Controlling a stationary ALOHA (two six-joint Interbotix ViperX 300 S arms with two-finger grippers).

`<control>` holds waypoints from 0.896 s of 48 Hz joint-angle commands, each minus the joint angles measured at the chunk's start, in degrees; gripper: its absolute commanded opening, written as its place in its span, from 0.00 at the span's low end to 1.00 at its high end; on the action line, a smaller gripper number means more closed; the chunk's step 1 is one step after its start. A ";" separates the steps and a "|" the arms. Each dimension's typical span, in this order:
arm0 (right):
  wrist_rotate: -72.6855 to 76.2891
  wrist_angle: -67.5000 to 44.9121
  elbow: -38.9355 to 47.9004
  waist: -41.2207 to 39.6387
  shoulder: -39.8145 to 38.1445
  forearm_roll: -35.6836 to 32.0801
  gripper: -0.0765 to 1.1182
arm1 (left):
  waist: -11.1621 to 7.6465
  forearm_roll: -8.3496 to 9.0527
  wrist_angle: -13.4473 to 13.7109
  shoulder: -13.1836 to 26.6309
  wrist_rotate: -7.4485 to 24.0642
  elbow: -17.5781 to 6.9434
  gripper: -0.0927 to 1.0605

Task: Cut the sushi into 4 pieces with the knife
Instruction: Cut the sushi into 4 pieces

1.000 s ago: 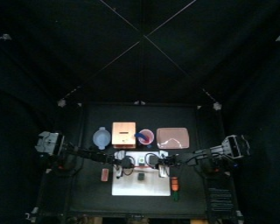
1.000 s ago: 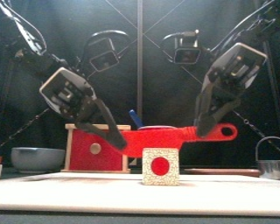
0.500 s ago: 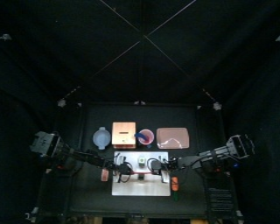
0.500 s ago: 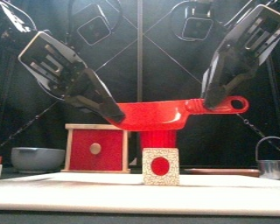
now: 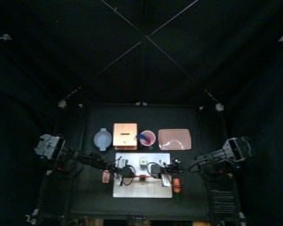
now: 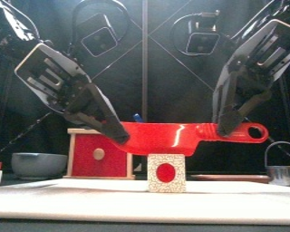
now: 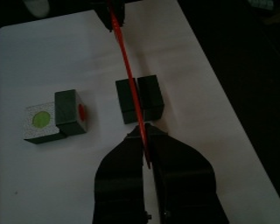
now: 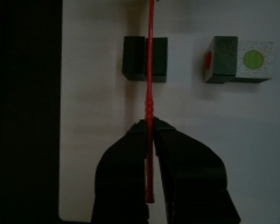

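Red plastic catches the eye at the middle of the front view: the knife point(image 6: 172, 136) lies level between both arms. The left gripper point(image 6: 117, 140), centre left, has its jaws pinched on the blade end. The right gripper point(image 6: 224, 131), centre right, is clamped on the handle. At bottom centre a sushi block point(image 6: 167, 172) stands on the white cutting board point(image 6: 62, 186) just under the blade; whether they touch I cannot tell. The left wrist view shows a second block point(image 7: 55, 118) apart, at centre left. A wooden box point(image 6: 97, 154) and a bowl point(image 6: 36, 163) sit at lower left.
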 commanded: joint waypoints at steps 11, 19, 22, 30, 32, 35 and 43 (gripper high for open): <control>-0.18 -0.53 -0.53 0.18 0.44 0.26 0.14 | -0.79 -0.97 0.18 0.79 0.18 -0.62 0.36; -0.18 -0.70 -0.53 0.18 0.70 0.26 0.14 | -0.79 -0.97 0.18 1.05 0.18 -0.62 0.36; -0.18 -0.70 -0.53 0.18 0.79 0.26 0.14 | -0.79 -1.05 0.18 1.05 0.18 -0.70 0.36; -0.09 -1.85 -0.26 0.35 2.02 0.70 0.14 | -0.88 -1.14 0.18 1.85 -0.18 -0.62 0.36; -0.09 -2.46 -0.26 0.35 2.72 1.14 0.14 | -0.79 -1.67 0.18 2.81 -0.09 -0.62 0.36; -0.18 -3.60 -0.18 0.35 4.31 1.41 0.14 | -0.79 -2.46 0.18 4.04 -0.09 -0.62 0.36; -0.09 -4.22 -0.44 0.62 8.09 1.67 0.14 | -0.79 -4.31 0.44 7.73 0.09 -0.97 0.36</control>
